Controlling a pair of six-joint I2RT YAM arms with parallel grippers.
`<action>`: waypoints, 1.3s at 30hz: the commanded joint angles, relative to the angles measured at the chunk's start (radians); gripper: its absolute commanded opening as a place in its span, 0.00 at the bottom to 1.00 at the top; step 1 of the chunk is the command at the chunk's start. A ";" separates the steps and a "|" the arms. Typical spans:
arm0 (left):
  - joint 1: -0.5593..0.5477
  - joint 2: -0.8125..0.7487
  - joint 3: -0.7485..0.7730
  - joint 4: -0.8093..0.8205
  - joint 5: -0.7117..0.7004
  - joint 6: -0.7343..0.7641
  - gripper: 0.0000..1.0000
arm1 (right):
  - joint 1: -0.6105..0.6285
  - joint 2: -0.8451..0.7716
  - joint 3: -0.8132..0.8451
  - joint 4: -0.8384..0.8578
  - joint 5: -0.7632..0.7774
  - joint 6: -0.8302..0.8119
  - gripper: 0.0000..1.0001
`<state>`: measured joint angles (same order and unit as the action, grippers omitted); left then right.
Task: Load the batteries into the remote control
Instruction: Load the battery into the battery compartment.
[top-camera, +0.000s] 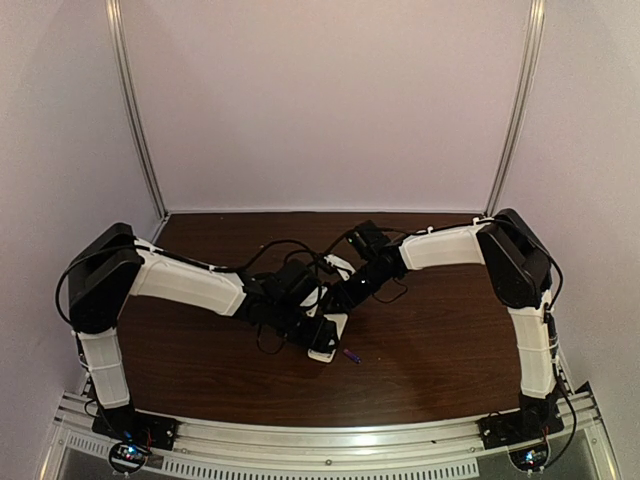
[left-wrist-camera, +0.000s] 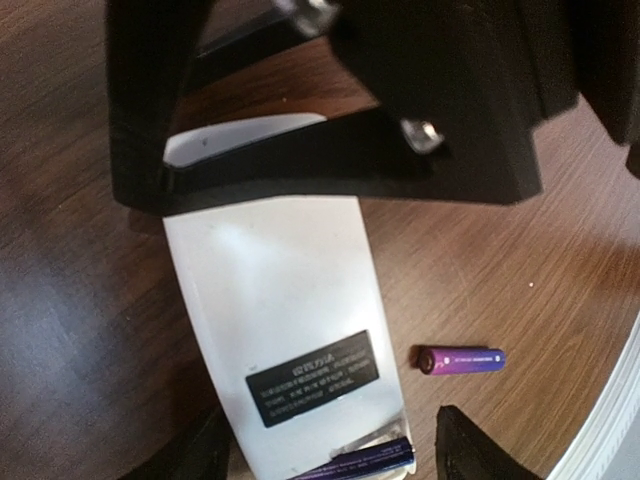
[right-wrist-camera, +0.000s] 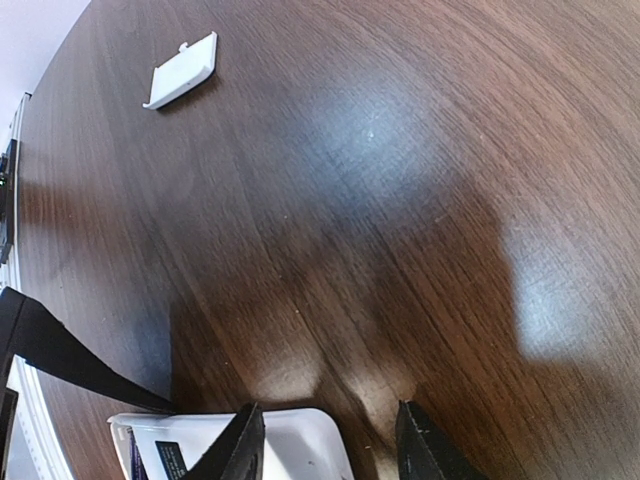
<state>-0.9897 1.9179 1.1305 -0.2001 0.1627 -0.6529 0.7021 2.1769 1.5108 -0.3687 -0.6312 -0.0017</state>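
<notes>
While remote control (left-wrist-camera: 285, 300) lies label-up, battery (left-wrist-camera: 461, 360) crosswise.

The left arm (top-camera: 185, 280) rises from its base at the near left edge, bends at a high elbow and reaches rightward to the middle. Its wrist (top-camera: 280, 295) tips down, so the left hand (left-wrist-camera: 335, 452) sits low over the surface (top-camera: 450, 340). Its fingers (left-wrist-camera: 465, 450) are spread wide apart.

The right arm (top-camera: 445, 245) mirrors it, standing up from the near right edge and folding leftward. Its wrist (top-camera: 368, 243) slants down toward the left hand. The right hand (right-wrist-camera: 325, 440) is also low, with its fingers (right-wrist-camera: 425, 445) partly apart. The two hands come together near the centre, the right just beyond the left.
</notes>
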 joint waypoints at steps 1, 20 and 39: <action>-0.006 0.029 -0.046 -0.036 0.009 0.002 0.74 | 0.013 -0.009 -0.026 -0.027 0.028 -0.012 0.47; -0.009 -0.072 -0.100 -0.047 0.018 0.034 0.87 | -0.021 -0.062 -0.090 0.002 0.004 0.043 0.51; -0.008 -0.015 -0.057 -0.051 0.013 0.025 0.81 | -0.023 -0.062 -0.091 -0.018 -0.004 0.022 0.52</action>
<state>-0.9920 1.8568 1.0626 -0.2050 0.1741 -0.6327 0.6865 2.1319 1.4403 -0.3439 -0.6468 0.0284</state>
